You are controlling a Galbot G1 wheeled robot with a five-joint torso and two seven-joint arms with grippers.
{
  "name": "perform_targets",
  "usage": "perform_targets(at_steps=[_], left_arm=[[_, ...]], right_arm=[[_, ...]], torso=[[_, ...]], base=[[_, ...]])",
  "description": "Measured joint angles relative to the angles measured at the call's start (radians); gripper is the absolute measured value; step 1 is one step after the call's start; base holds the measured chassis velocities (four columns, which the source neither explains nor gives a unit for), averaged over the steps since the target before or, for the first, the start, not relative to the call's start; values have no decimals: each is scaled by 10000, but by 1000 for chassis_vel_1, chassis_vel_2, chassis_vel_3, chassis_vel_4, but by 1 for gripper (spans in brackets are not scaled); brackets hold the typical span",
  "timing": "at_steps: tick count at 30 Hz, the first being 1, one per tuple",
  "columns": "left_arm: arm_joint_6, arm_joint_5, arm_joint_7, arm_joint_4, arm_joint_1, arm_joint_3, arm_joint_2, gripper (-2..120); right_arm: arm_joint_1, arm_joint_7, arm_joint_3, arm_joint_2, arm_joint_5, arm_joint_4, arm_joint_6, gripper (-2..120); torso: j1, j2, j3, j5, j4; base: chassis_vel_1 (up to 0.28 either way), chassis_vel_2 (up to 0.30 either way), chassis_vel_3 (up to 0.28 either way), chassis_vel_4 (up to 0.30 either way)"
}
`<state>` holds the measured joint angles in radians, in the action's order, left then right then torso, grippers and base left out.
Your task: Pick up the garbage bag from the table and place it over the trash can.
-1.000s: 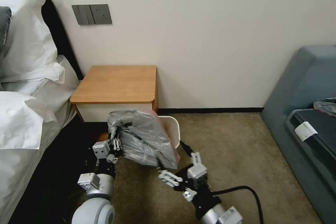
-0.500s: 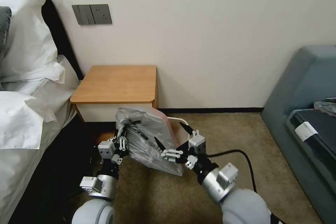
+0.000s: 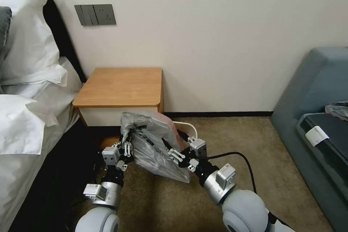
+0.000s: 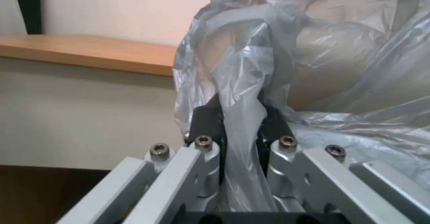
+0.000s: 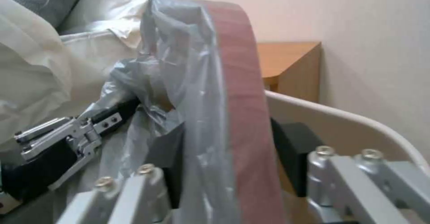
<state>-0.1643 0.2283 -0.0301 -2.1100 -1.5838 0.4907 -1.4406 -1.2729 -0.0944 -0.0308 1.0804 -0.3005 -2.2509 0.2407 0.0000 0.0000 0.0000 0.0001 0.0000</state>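
The grey crinkly garbage bag (image 3: 150,141) hangs in the air in front of the table (image 3: 119,87), its pinkish-red edge (image 5: 244,83) turned toward the trash can. My left gripper (image 3: 129,137) is shut on a bunched fold of the bag (image 4: 242,83). On the other side, my right gripper (image 3: 173,141) is open and straddles the pink edge, one finger (image 5: 291,150) on each side of the plastic. The beige trash can (image 3: 189,127) stands on the carpet right behind the bag, which hides most of it; its rim (image 5: 358,120) curves past my right fingers.
A bed with white pillows (image 3: 25,54) lies close on the left. The wall and a black baseboard (image 3: 217,114) run behind the table. A blue-grey sofa (image 3: 319,116) fills the right side. Bare carpet (image 3: 235,141) lies between the trash can and the sofa.
My right gripper moved down and sideways and came around the bag's pink edge, jaws narrowing. My left gripper carried the bag slightly up and right, then held still.
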Motion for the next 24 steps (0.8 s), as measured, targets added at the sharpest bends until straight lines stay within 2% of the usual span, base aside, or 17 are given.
perform_targets(at_steps=[1,3,5,7,8,11,16,19,24], left_arm=[[0,0,0,0,0,0,0,7],[2,-8,9,47,7,-3,-1,7],[2,-17,10,58,5,-5,-3,7],[2,-43,11,85,-4,-13,-4,7],[2,-43,11,85,-4,-13,-4,7],[-7,-98,-7,122,38,-7,-6,7],[-280,-253,-311,276,77,97,-1,7],[-788,-225,-734,483,90,237,1,7],[-1240,-40,-1141,555,63,301,-2,7]], right_arm=[[0,0,0,0,0,0,0,43],[-18,-2,-2,22,37,7,0,32],[-27,-2,-1,28,41,7,-1,29],[-30,-2,3,41,47,3,5,18],[-30,-2,3,41,47,3,5,18],[-20,-15,25,36,56,3,12,0],[17,-63,75,36,190,5,135,0],[258,-397,201,55,367,172,176,0],[475,-602,342,-119,372,290,217,0]], torso=[[0,0,0,0,0],[0,0,0,-1,0],[0,0,0,-1,0],[0,0,0,-1,0],[0,0,0,-1,0],[0,0,0,0,0],[0,0,0,-1,-1],[0,0,0,-1,0],[0,0,0,-1,1]], base=[[0,0,0,0],[0,0,0,0],[0,0,0,0],[0,0,0,0],[0,0,0,0],[0,0,0,0],[0,0,0,0],[0,0,0,0],[0,0,0,0]])
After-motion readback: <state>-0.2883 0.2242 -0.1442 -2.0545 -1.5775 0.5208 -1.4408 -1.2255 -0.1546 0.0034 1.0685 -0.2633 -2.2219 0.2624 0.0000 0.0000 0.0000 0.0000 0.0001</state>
